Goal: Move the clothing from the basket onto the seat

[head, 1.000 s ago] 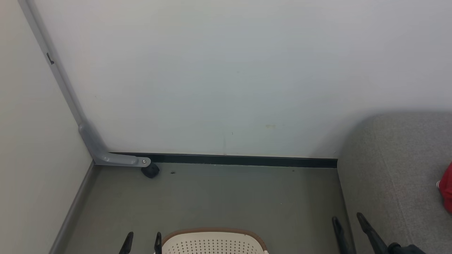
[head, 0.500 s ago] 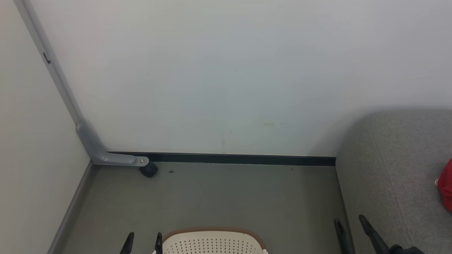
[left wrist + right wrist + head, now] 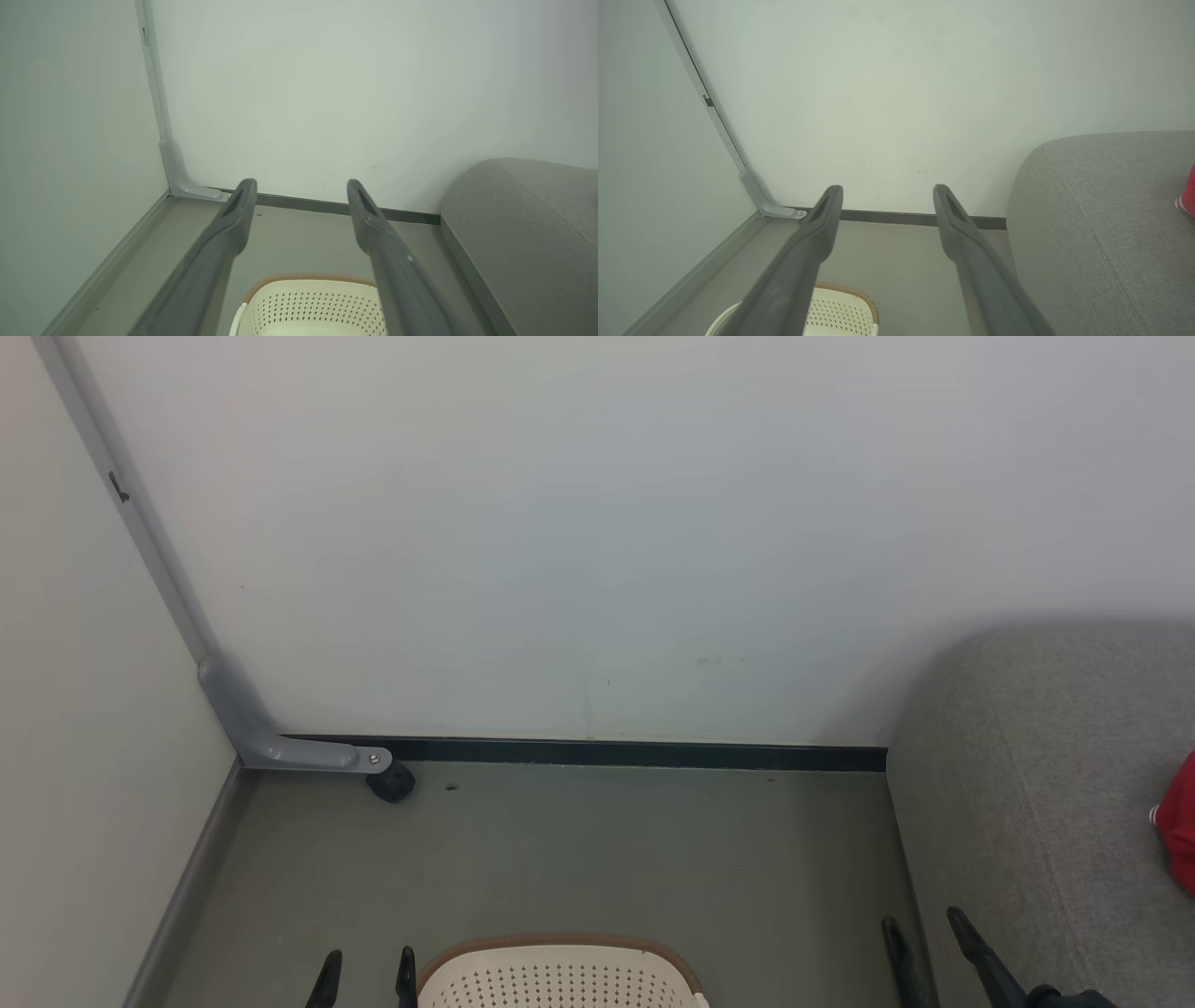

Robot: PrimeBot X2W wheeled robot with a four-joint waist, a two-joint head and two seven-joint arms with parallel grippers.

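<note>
The cream perforated basket (image 3: 560, 975) with a brown rim sits on the floor at the bottom centre; its inside is out of view. It also lies below the fingers in the left wrist view, basket (image 3: 313, 303), and the right wrist view, basket (image 3: 836, 310). The grey seat (image 3: 1036, 775) fills the right side, with a piece of red clothing (image 3: 1181, 821) lying on it at the right edge, clothing (image 3: 1188, 193). My left gripper (image 3: 366, 961) stands open just left of the basket. My right gripper (image 3: 924, 924) stands open at the seat's front corner. Both are empty.
A white wall stands close ahead with a dark skirting strip (image 3: 635, 753). A grey bracket with a black caster (image 3: 392, 784) sits in the left corner beside a side wall (image 3: 84, 784). Grey floor (image 3: 597, 859) lies between wall, basket and seat.
The whole head view has shifted slightly, so the camera moved. The right gripper's fingertips sit a little lower in the picture; the left ones sit slightly further left. Both stay open.
</note>
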